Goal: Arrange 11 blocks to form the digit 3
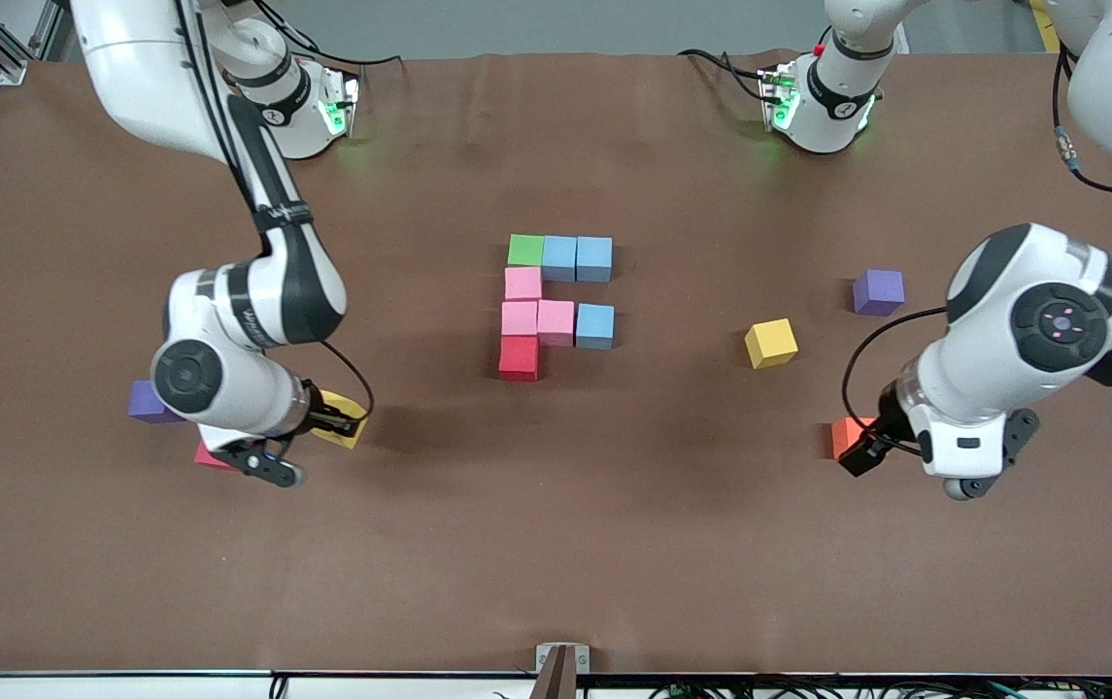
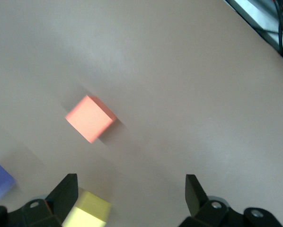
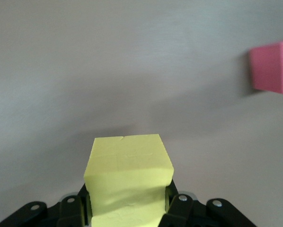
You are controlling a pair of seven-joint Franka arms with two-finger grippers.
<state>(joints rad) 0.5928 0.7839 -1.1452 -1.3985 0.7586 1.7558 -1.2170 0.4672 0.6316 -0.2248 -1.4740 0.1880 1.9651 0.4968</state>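
Observation:
The partial digit 3 (image 1: 556,301) lies mid-table as touching blocks: green (image 1: 525,249), light blue (image 1: 559,257), pink (image 1: 522,283) and red (image 1: 519,357). My right gripper (image 1: 334,420) is shut on a yellow cube (image 1: 346,434), well above the table toward the right arm's end; in the right wrist view the cube (image 3: 127,165) fills the jaws of the gripper (image 3: 127,201). My left gripper (image 1: 861,456) is open over bare table beside an orange cube (image 1: 843,433). The left wrist view shows that orange cube (image 2: 90,118) ahead of the open gripper (image 2: 130,198). Another yellow cube (image 1: 771,343) lies loose.
One purple cube (image 1: 878,292) sits near the loose yellow one. Another purple cube (image 1: 146,401) and a pinkish-red cube (image 1: 209,456) lie partly under the right arm's wrist. The table's front edge has a small bracket (image 1: 561,660).

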